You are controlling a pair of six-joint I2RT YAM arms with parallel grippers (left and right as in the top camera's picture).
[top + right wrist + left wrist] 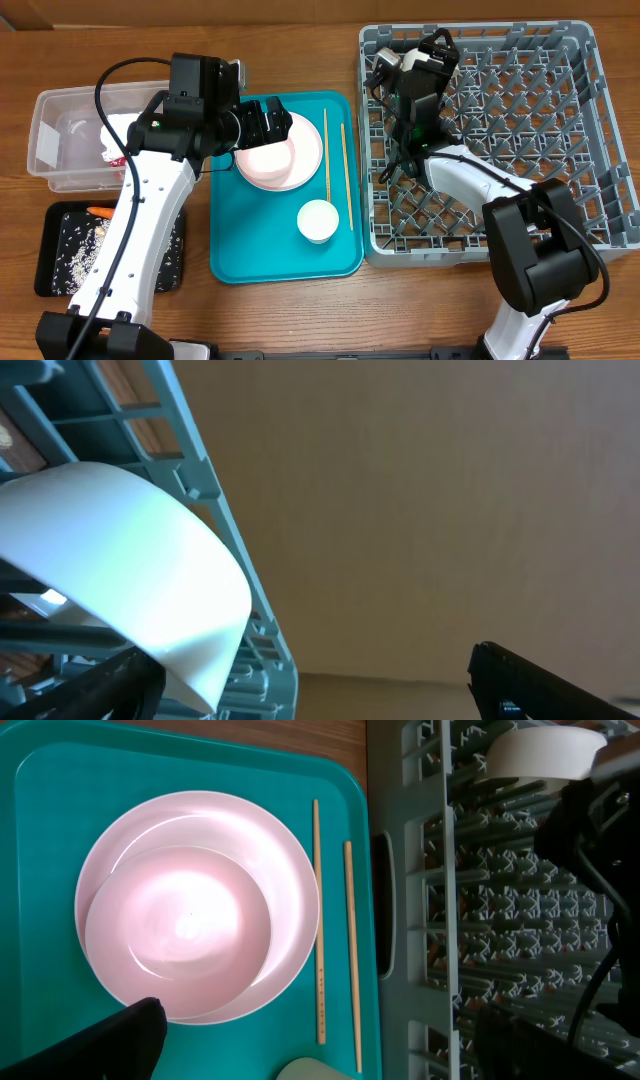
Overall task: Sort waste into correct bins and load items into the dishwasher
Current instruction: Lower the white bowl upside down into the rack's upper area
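Dish rack (540,110), grey with upright pegs and lattice walls, occupies the right side of the table. One whitish bowl (120,560) stands on edge in its far-left corner, leaning against the lattice wall. The right gripper (310,670) hangs at that corner with its jaws spread wide. One finger lies close by the bowl's rim and the other is well apart from it, so nothing is clamped.

Left of the rack lies a teal tray (235,250). It carries the pale pink plate (290,870), a second bowl (180,935) seated on that plate toward its near-left edge, the small white cup (317,221) and two chopsticks (318,920) lying parallel between plate and rack. The left gripper (315,1040) hovers above the plate, jaws fully apart and empty.

At the table's left edge, the clear tub (45,150) holds the white napkin (110,135) and the red-and-silver wrapper (113,158). Just in front of it, the black tray (48,280) holds scattered rice (75,255) and the orange carrot (98,212) at its far rim.
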